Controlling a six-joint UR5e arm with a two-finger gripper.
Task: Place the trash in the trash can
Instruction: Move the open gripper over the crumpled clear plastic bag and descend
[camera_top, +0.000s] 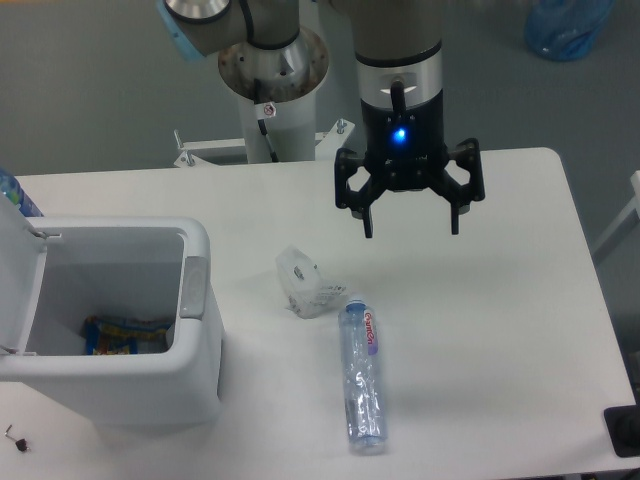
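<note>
Hand: my hand (410, 232) is hanging above the surface (500, 330) with fingers spread, gripping nothing.
Wrapper: the wrinkly wrapper (306, 283) is lying below and left of my hand, touching the bottle's cap end.
Bottle: the water bottle (362, 376) is lying on its side, cap pointing away.
Trash can: the trash can (150, 330) is sitting open at far left, holding a colourful packet (122, 336).

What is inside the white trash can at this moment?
Inside the trash can, a colourful blue-and-yellow wrapper lies on the bottom. The near wall hides the front part of the floor.
</note>
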